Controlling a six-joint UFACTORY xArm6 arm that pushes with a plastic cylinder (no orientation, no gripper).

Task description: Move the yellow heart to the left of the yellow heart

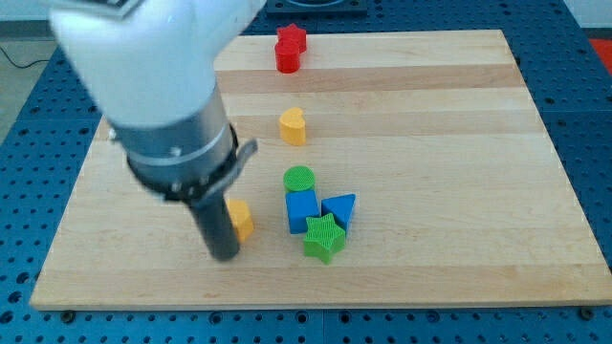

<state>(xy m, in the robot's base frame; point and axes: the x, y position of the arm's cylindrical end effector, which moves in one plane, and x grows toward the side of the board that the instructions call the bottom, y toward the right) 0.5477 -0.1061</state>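
A yellow heart [293, 125] stands on the wooden board [430, 143], above the middle. My rod comes down at the view's lower left; my tip [224, 255] rests on the board. A second yellow block [240, 219] sits right beside the tip's right side, partly hidden by the rod; its shape cannot be made out. The yellow heart lies well above and to the right of my tip.
A green cylinder [298, 179], a blue cube [302, 209], a blue triangle [339, 207] and a green star [323, 237] cluster right of the tip. Two red blocks [289, 48] stand at the top edge. The arm's large white and black body [163, 105] covers the upper left.
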